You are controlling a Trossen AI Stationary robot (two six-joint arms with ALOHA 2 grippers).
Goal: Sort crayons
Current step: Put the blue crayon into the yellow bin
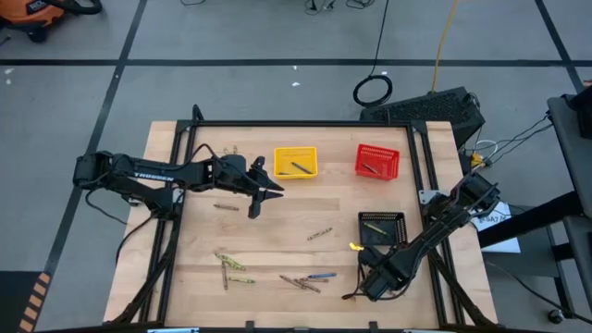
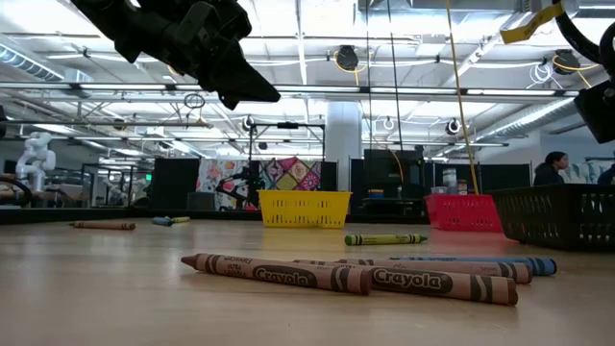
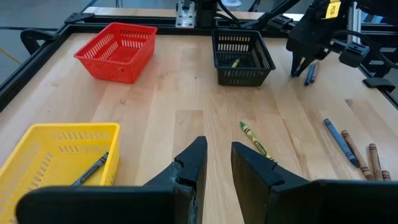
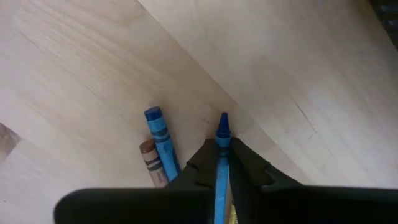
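Right claw (image 4: 222,163) pinches blue crayon (image 4: 221,149) (tip out)

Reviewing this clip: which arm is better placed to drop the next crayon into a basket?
The right. The right gripper is already shut on a blue crayon, close to the black basket. The left gripper hovers open and empty beside the yellow basket.

Pale matt wood table (image 1: 277,231), paper-wrapped crayons (image 2: 384,279), plastic mesh yellow basket (image 3: 37,149)
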